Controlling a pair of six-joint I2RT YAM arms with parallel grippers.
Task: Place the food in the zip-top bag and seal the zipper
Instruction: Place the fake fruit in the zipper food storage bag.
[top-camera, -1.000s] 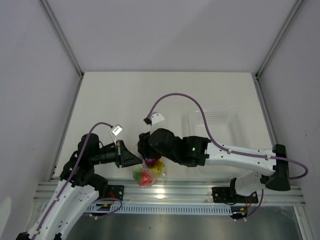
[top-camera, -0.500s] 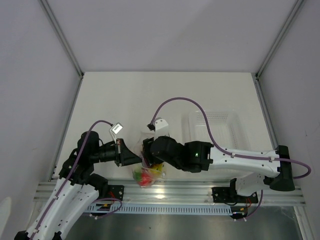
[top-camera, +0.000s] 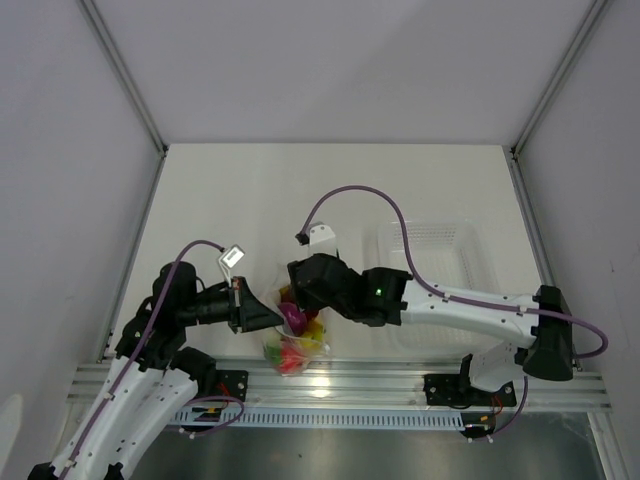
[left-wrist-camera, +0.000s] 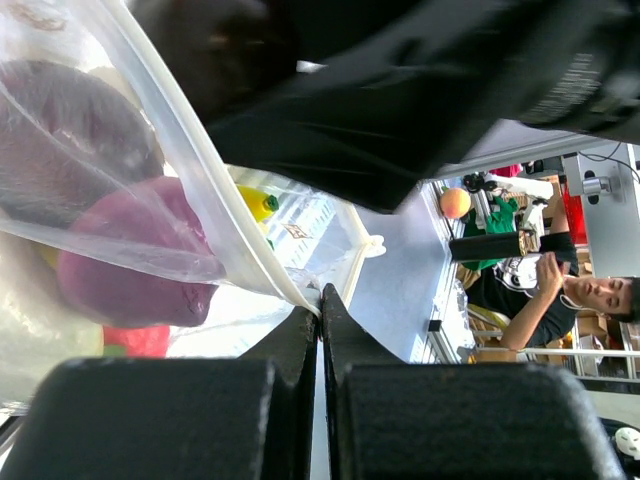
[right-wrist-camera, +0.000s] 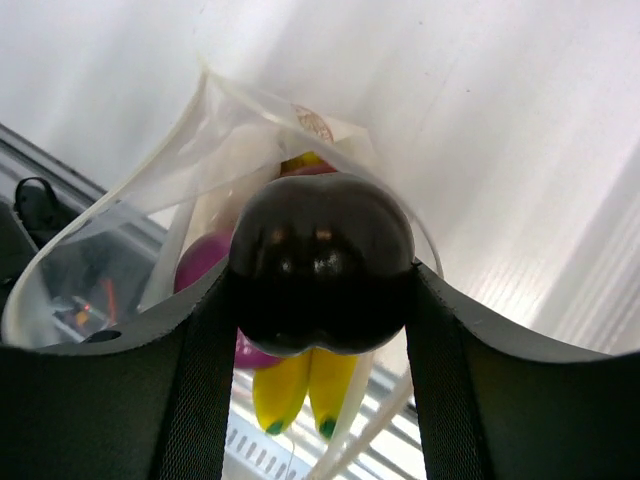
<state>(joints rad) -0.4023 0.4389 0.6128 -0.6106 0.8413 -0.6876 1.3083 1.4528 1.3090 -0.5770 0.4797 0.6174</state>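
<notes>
**At the desk's near edge: right gripper (top-camera: 293, 298) holds a dark piece over the open zip-top bag (top-camera: 308, 345)**

Close to the near edge of the desk (top-camera: 230, 200), about midway along it, the small clear bag stands with its mouth open upward. The left gripper (top-camera: 272, 318) reaches in from the left and is clamped on the bag's rim. Its wrist view shows both fingers pressed together on the thick zipper (left-wrist-camera: 228, 205) strip.

The right gripper comes in from the right and hangs over the mouth. Its fingers (right-wrist-camera: 195, 380) grip a dark rounded piece (right-wrist-camera: 322, 262), glossy and almost black, from both sides.

Beneath that piece, through the open mouth, lie a yellow banana bunch (right-wrist-camera: 300, 390) and a magenta piece (right-wrist-camera: 200, 262). Something red (top-camera: 290, 355) shows through the film low in the bag. The zipper is unsealed.

A clear ridged tray (top-camera: 440, 250) sits toward the desk's right edge, apart from the bag. The right arm crosses over the tray's near part.
</notes>
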